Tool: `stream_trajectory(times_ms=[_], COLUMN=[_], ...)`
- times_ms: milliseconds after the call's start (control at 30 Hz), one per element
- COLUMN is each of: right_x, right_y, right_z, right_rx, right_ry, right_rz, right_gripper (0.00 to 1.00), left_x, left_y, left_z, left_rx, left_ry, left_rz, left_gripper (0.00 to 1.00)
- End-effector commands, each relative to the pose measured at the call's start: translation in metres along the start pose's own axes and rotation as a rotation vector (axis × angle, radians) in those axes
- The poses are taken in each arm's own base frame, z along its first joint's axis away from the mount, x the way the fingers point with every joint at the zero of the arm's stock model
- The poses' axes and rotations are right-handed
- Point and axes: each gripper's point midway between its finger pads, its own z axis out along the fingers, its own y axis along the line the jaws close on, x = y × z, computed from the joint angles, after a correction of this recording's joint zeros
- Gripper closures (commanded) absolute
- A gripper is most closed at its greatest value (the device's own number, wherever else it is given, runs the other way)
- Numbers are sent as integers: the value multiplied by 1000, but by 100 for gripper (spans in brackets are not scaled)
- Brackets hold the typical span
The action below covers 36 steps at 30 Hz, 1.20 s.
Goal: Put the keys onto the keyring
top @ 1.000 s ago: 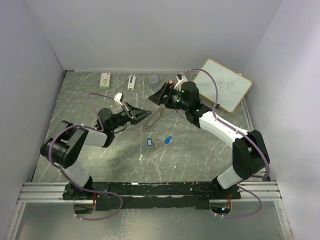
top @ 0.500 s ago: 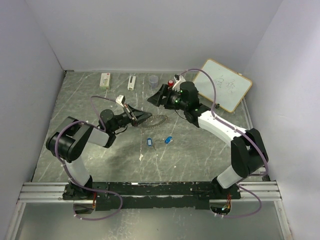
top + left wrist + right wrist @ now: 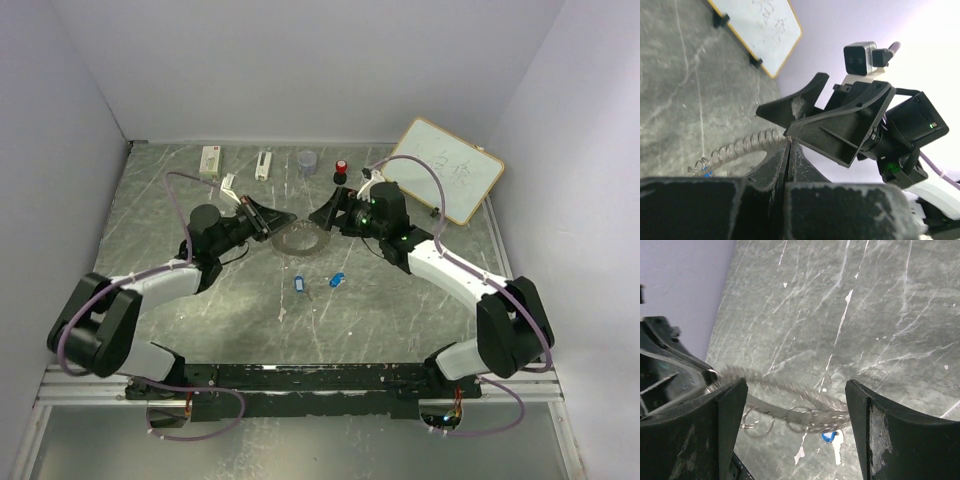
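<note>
The keyring (image 3: 300,241) is a grey spiral-coil ring held in the air above the middle of the table. My left gripper (image 3: 276,220) is shut on its back edge; in the left wrist view the jaws (image 3: 788,141) pinch the ring (image 3: 740,148). My right gripper (image 3: 325,213) is open at the ring's far right side. In the right wrist view its gripper (image 3: 796,385) straddles the ring (image 3: 805,405), which is made of small wire loops. Two blue keys lie on the table nearer me: one blue-and-white (image 3: 298,284), one oval blue (image 3: 337,280). One key (image 3: 829,436) shows under the ring.
A whiteboard (image 3: 445,168) leans at the back right. A clear small cup (image 3: 307,160) and a red-and-black knob (image 3: 341,170) stand behind the grippers. Two white items (image 3: 210,160) (image 3: 263,163) lie at the back left.
My left arm swung and its gripper shifted slightly back-left with the ring. My right gripper came nearer and down to the ring, its open jaws now around it.
</note>
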Motion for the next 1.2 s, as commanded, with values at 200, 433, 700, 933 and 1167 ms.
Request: stream_trajectory(times_ms=[200,433,700,933,1167], right_x=[10,13,14,35,47], right_y=[-5,1,8,17,-5], right_z=[6,8,-2,6,26], right_rx=[-51,-111,-112,-106,-18], right_ry=[-9,-15,-22,33,65], right_rz=[-39,-77,-163,-305,-478], right_gripper=[20,20,21,22,23], left_x=[-22,-20,-17,-15,-12], left_y=[7,12,18,18,10], left_z=[-2,-1,5,10,11], left_rx=[-178,-190,-188,-174,-151], left_ry=[-77,-58,-33,-18,16], left_rz=[250,273,275,269,276], left_gripper=[93,93,93,93,93])
